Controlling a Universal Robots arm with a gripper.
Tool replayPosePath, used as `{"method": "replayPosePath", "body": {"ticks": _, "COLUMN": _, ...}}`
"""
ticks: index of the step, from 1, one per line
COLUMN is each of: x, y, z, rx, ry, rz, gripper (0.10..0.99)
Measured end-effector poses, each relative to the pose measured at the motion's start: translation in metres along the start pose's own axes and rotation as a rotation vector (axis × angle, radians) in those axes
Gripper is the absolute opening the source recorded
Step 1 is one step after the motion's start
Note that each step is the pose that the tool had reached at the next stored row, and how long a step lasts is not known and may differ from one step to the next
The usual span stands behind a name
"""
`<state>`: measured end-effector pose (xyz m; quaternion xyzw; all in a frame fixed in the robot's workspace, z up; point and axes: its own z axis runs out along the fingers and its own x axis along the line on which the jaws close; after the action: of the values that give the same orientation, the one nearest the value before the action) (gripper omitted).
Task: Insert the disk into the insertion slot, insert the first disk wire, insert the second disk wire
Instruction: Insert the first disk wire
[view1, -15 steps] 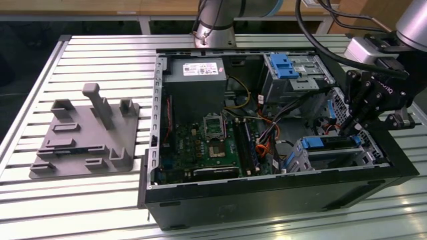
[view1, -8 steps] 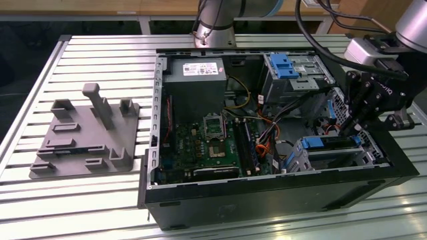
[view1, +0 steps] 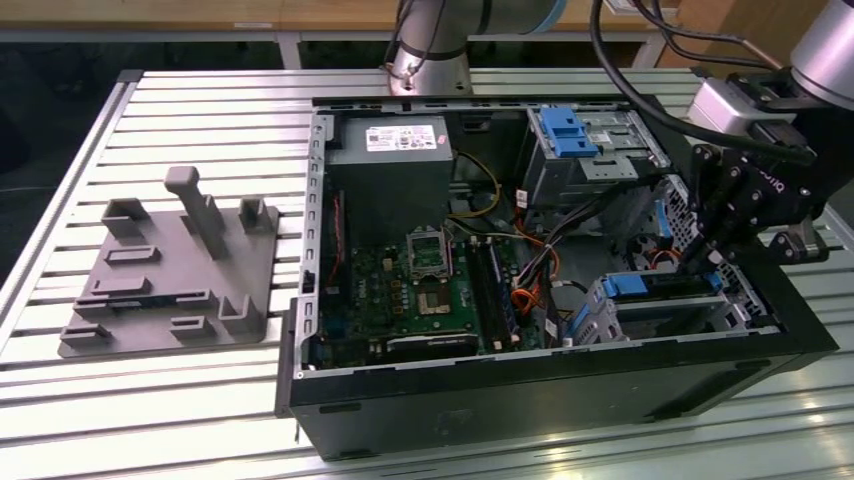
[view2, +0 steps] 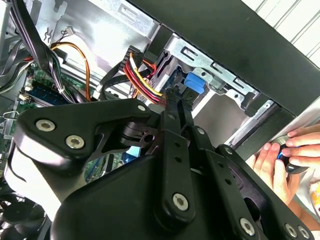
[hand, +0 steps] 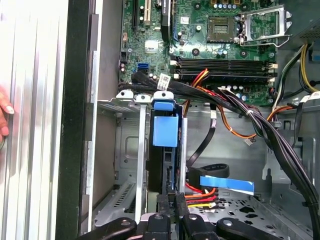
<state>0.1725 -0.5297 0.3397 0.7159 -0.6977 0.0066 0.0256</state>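
The disk (hand: 165, 131) is sitting inside the slot (hand: 127, 150) at a corner of the case (view1: 534, 400), its blue carrier showing. The gripper (hand: 172, 201) is reaching in at the disk's end, its fingers (hand: 164, 202) lying pressed nearly together just beside red and yellow wires (hand: 202, 195). Whether they are pinching a plug I cannot tell.

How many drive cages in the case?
2: the taller cage with the blue latch, near the arm's base; the insertion slot holding the disk, by the gripper. Cables may hide others.
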Motion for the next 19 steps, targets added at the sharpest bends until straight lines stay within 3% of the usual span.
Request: {"method": "replayPosePath", "body": {"ticks": 19, "x": 0.0, "y": 0.0006, "z": 0.0051, "rx": 0.0, "ry": 0.0, "rz": 0.0, "gripper": 0.165}}
